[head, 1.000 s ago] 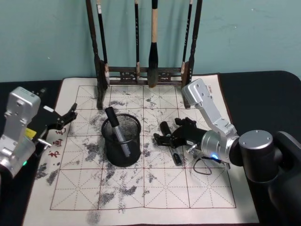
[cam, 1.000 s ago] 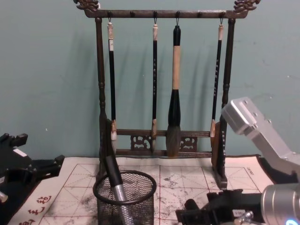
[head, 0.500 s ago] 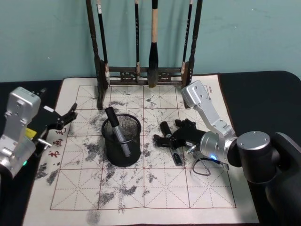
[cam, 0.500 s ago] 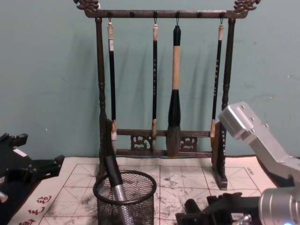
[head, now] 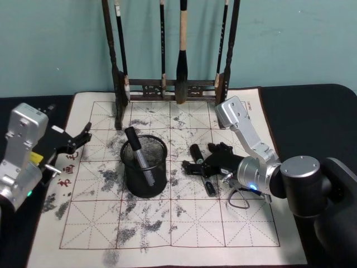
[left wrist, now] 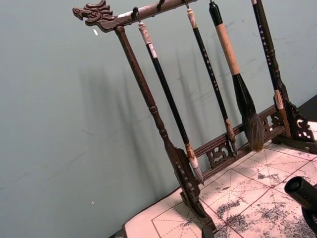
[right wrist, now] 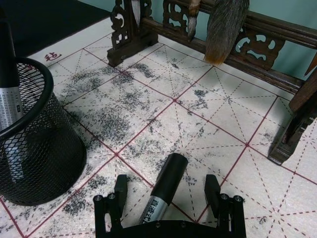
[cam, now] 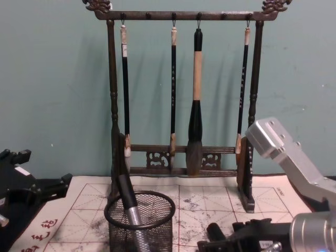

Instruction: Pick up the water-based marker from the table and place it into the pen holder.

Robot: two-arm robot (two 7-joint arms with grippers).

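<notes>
Two markers were in view. One marker (head: 136,151) stood tilted inside the pen holder (head: 146,181), its black cap leaning on the rim on the side toward the desk's far left corner. The second marker (right wrist: 171,171), the water-based marker of the task, lay flat on the ink-stained grid mat (head: 167,223), just beside the pen holder on the side toward the desk's right edge, apart from the mesh wall.

The right gripper (head: 199,157) was low over the mat, toward the desk's right edge from the pen holder. Its fingers (right wrist: 119,186) were spread, one on each side of the lying marker's barrel. In the right wrist view a gap showed between each finger and the barrel, and the marker's cap end pointed out past the fingertips toward the desk's far edge.

The left gripper (head: 75,142) was parked at the mat's left edge, clear of the pen holder, with its fingers apart and nothing between them.

The pen holder stood upright on the mat, left of the mat's centre. A dark wooden brush rack (cam: 181,157) stood along the mat's far edge, with four brushes hanging from its top bar; the thickest brush (cam: 195,105) hung third from the left in the chest view. The mat lay on the black desk (head: 312,111).
</notes>
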